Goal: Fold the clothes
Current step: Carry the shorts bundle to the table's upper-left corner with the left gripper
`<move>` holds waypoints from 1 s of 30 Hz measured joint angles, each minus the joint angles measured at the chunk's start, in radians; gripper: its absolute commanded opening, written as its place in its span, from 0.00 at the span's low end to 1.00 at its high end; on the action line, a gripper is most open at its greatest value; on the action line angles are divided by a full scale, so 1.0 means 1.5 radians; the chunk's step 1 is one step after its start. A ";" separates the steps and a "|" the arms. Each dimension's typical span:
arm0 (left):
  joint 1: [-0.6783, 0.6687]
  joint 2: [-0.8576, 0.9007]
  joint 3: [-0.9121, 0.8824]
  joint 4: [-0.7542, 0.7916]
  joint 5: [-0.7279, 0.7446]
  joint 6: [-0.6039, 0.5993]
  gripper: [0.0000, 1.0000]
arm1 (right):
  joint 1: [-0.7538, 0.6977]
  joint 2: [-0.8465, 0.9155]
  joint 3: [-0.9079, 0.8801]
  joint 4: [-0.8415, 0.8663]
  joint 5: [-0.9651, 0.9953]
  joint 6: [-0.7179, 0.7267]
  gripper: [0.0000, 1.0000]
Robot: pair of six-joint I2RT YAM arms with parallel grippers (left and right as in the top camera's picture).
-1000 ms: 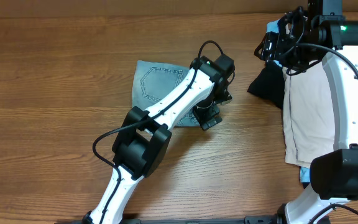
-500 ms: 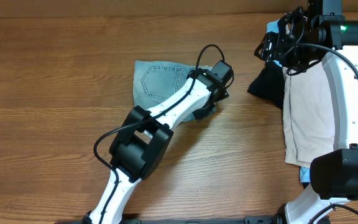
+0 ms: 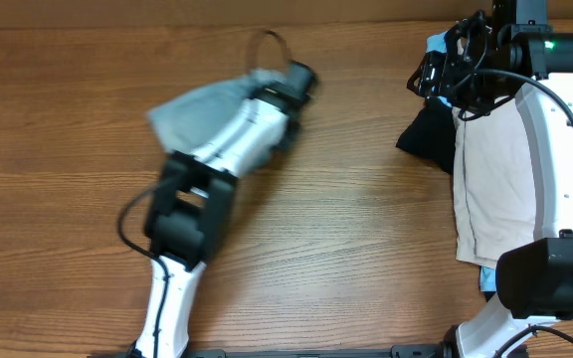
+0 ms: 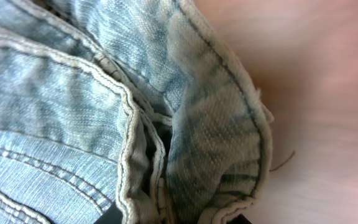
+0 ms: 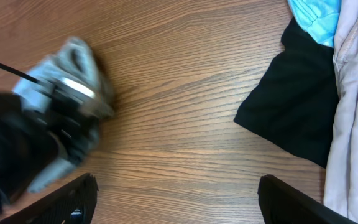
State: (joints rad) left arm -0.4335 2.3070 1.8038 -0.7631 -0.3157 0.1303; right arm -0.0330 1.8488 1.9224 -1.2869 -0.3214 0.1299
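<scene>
A light blue denim garment [image 3: 192, 107] is bunched and blurred at the table's upper left. My left gripper [image 3: 294, 78] is shut on its hemmed edge; in the left wrist view folds of denim [image 4: 73, 112] fill the frame and are pinched between the jaws of the left gripper [image 4: 178, 218]. My right gripper [image 3: 436, 75] hangs open at the upper right. In the right wrist view the right gripper [image 5: 179, 202] has bare wood between its fingers, and the denim garment [image 5: 73, 68] shows at the left, blurred.
A pile of clothes lies along the right side: a beige garment [image 3: 495, 179], a black one [image 3: 424, 134] [image 5: 291, 112] and a bright blue one [image 3: 436, 42] [image 5: 312, 15]. The wooden table [image 3: 366, 249] runs between the two arms.
My left gripper has closed on the denim garment's edge and swung left and back, dragging the cloth off its flat spot. The right arm has not moved.
</scene>
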 measured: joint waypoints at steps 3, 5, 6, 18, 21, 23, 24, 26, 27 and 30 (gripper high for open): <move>0.098 0.002 -0.002 0.040 -0.008 -0.017 0.07 | 0.000 0.000 0.000 0.000 0.000 0.000 0.86; 0.157 0.004 -0.003 0.074 -0.008 -0.025 0.07 | 0.000 0.000 0.000 0.000 0.000 0.000 0.86; 0.184 0.005 -0.003 0.090 -0.009 -0.032 0.07 | 0.000 0.000 0.000 0.000 0.000 0.000 0.86; 0.444 0.016 -0.015 0.323 0.073 -0.203 0.72 | 0.000 0.000 0.000 -0.001 0.000 0.000 0.86; 0.473 0.017 -0.016 0.370 0.122 -0.227 1.00 | 0.000 0.000 0.000 0.000 0.000 0.000 0.86; 0.482 0.017 -0.008 0.362 0.146 -0.235 1.00 | 0.000 0.000 0.000 0.000 0.000 0.000 0.86; 0.483 0.017 -0.001 0.346 0.152 -0.237 1.00 | 0.000 0.000 0.000 0.000 0.000 0.000 0.86; 0.482 0.017 0.027 0.301 0.165 -0.237 1.00 | 0.000 0.000 0.000 0.000 0.000 0.000 0.86; 0.481 0.017 0.048 0.267 0.170 -0.235 1.00 | 0.000 0.000 0.000 0.000 0.000 0.000 0.86; 0.478 0.013 0.123 0.137 0.181 -0.225 1.00 | 0.000 0.000 0.000 -0.001 0.000 0.000 0.86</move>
State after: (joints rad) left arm 0.2829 2.3260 1.9881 -0.5571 -0.0448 -0.2070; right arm -0.0326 1.8488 1.9224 -1.2877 -0.3218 0.1299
